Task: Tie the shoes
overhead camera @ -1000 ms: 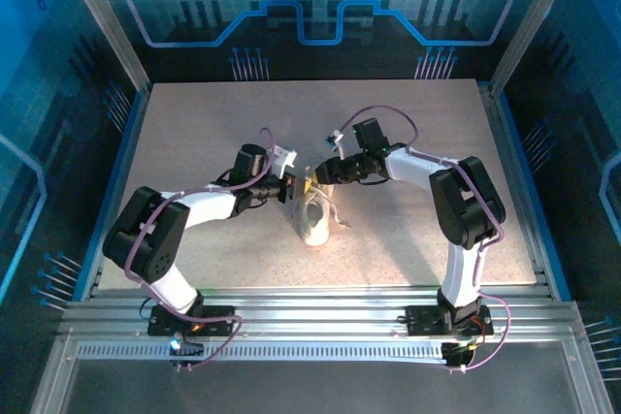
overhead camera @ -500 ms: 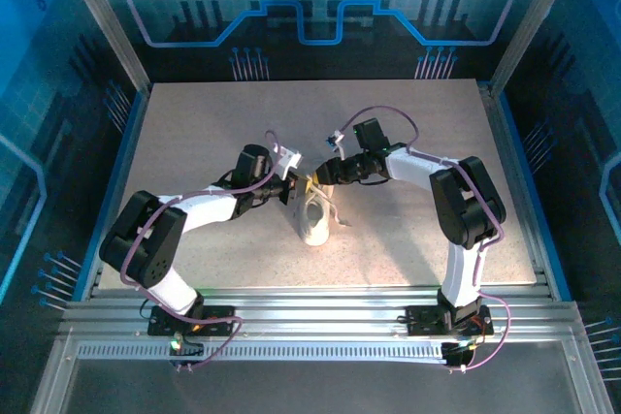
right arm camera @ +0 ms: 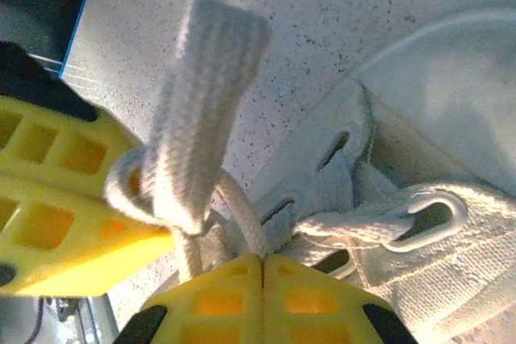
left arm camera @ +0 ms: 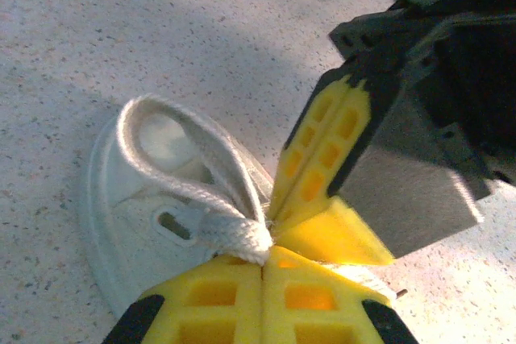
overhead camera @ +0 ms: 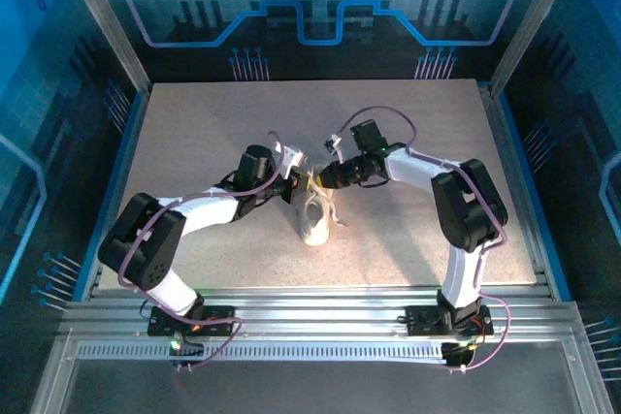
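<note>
Left wrist view is showing me the sneaker [left arm camera: 121, 199] lying on its sole just beneath the fingertips, with the laces [left arm camera: 235, 235] gathered into a crossing right at the tip of the left gripper [left arm camera: 264, 257]. That gripper is pressing its jaws together and pinching the lace where a loop is springing out over the tongue. The right gripper [right arm camera: 263, 267] is meeting it almost tip to tip; its jaws are also pressed together, pinching a lace strand, while a flat folded loop is standing up just beside it.

I am judging the sneaker to be light and soft-walled, likely to slide or tip toward whichever gripper is pulling harder. The laces are looking like flat woven cotton: limp, grippy enough between the pads, but flattening and slipping out if taken near a free end. I am thinking the best hold is close to the crossing, on the doubled part of each loop, pulling outward evenly from both grippers so the shoe is not dragged.

Beneath both grippers the desk [overhead camera: 194, 123] is looking like pale speckled laminate, smooth and offering little friction. Beyond the grippers, blue panels [overhead camera: 310, 7] are closing off the far side and flanks, and aluminium rails [overhead camera: 320, 302] are running behind the grippers toward the arm bases.
</note>
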